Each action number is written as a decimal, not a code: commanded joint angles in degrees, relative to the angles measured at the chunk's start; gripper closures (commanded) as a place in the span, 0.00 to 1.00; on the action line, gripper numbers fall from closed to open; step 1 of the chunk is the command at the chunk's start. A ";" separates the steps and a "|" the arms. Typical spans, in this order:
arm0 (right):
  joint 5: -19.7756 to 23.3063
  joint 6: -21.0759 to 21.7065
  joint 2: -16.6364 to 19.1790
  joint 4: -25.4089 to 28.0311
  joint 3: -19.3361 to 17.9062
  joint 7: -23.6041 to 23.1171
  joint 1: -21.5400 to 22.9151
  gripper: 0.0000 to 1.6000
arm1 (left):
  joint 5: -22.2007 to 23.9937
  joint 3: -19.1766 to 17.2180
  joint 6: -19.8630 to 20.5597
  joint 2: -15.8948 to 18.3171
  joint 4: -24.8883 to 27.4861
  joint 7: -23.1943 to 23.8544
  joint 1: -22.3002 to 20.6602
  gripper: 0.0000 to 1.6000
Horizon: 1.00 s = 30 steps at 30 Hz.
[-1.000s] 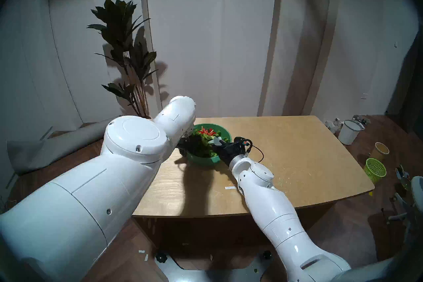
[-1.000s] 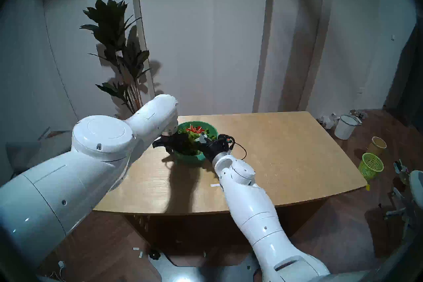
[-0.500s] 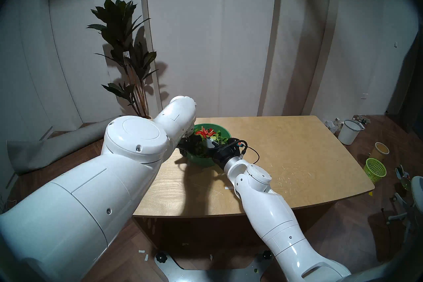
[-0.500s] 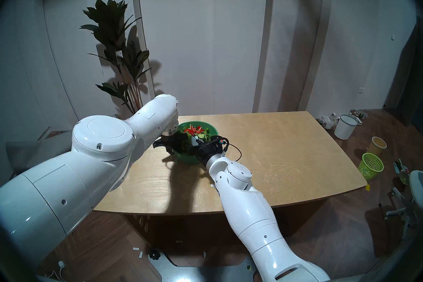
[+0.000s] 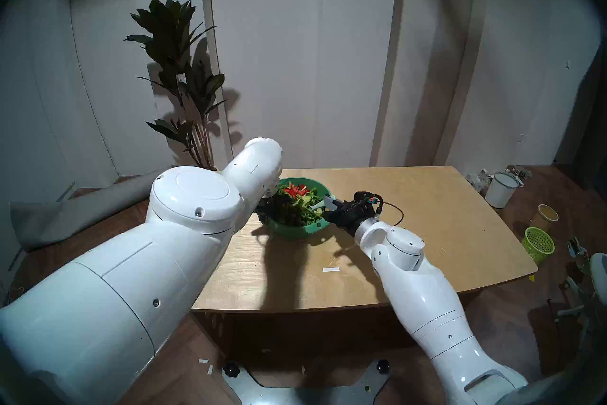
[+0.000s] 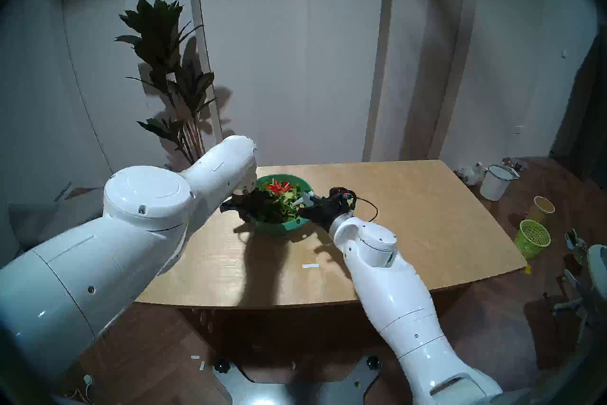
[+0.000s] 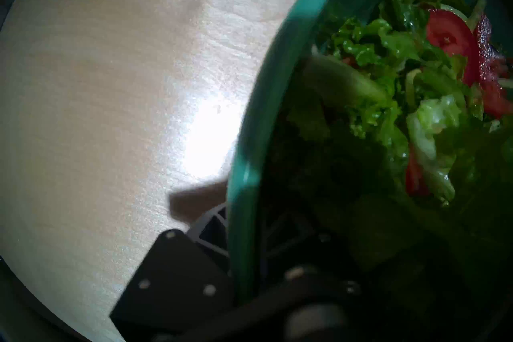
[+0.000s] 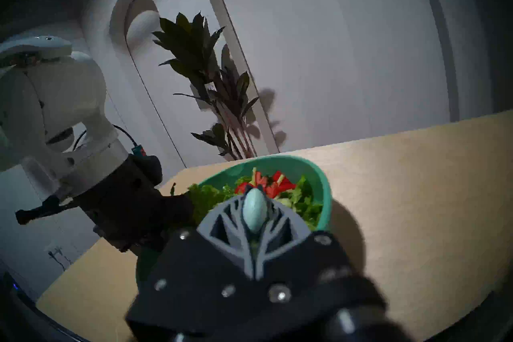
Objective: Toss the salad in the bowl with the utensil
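We see the bowl [image 5: 297, 230] on the table [image 5: 427, 213], toward its far left, salad [image 5: 300, 205] inside. Our left gripper [image 5: 266, 209] sits at its left rim, our right gripper [image 5: 332, 205] at its right rim, spoon [image 5: 318, 205] over the salad.

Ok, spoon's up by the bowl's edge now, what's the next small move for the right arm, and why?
Probably lift the spoon out and carry it away to the right of the bowl. The right end effector is shut on the spoon at the bowl's right rim, and the tomato pieces sit bunched at the far side. The left end effector pinches the left rim, so the bowl should stay steady.
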State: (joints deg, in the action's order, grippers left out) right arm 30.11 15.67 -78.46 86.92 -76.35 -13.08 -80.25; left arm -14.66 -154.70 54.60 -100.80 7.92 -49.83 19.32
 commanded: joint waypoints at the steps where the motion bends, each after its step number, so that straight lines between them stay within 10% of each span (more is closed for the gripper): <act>1: -1.88 2.63 3.65 5.36 0.99 -2.68 4.14 1.00 | -0.10 -0.42 0.40 -1.14 -1.10 -0.85 2.07 1.00; 30: -19.21 2.07 14.53 2.21 5.28 -11.62 20.27 1.00 | -1.72 -1.84 0.40 -0.80 -1.13 -0.16 1.28 1.00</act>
State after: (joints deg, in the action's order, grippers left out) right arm 14.63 20.19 -65.79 90.00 -72.93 -23.45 -65.71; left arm -16.41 -156.34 54.60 -100.89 7.86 -49.74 19.16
